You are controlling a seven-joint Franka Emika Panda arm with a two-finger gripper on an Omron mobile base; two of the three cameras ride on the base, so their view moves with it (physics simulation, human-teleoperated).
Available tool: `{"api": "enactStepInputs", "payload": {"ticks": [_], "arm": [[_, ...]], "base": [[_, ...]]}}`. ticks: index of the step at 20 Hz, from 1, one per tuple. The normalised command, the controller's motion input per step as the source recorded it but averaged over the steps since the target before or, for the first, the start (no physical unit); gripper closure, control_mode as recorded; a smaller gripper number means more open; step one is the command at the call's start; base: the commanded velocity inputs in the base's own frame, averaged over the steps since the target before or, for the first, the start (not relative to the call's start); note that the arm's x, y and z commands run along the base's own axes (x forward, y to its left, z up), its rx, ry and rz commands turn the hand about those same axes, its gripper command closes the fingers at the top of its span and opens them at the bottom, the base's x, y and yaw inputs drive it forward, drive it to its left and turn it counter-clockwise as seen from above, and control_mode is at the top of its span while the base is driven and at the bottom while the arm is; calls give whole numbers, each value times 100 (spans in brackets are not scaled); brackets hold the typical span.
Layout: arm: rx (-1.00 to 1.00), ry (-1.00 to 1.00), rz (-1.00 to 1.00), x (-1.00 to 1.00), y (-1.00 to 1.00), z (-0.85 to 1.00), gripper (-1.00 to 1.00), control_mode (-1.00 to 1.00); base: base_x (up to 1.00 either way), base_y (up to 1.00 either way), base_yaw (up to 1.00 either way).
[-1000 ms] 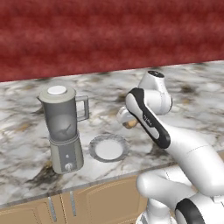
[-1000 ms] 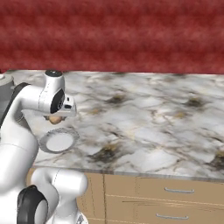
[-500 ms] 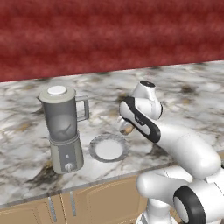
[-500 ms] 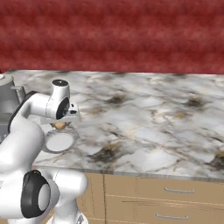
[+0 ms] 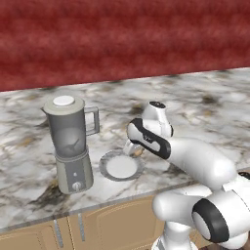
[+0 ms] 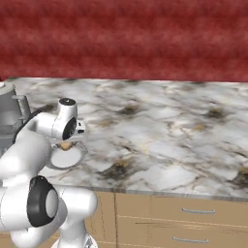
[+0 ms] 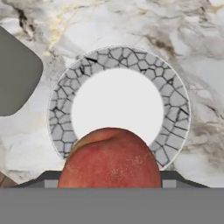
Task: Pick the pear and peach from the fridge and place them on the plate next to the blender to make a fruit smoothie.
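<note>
My gripper is shut on the peach, a pinkish-orange fruit held low over the right side of the plate. In the hand view the peach sits at the bottom, above the plate's cracked-pattern rim. The blender stands just left of the plate, and its dark base shows at the hand view's left. From the right base view the peach hangs just above the plate, beside the blender. The pear and the fridge are out of view.
The marble counter stretches to the right of the plate, backed by a red wall. Its front edge runs just below the plate, with wooden cabinet drawers under it.
The arm has swung the hand leftward and down with the peach, from right of the plate to just above its right side. The grip is unchanged.
</note>
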Motion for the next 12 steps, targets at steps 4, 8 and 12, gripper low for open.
{"api": "enactStepInputs", "payload": {"ticks": [4, 8, 12], "arm": [[0, 0, 3, 32, 23, -51, 100, -100], [0, 0, 2, 46, 14, -53, 100, -100], [-2, 0, 1, 48, 13, -40, -100, -100]], "base": [[0, 0, 0], [0, 0, 0], [0, 0, 0]]}}
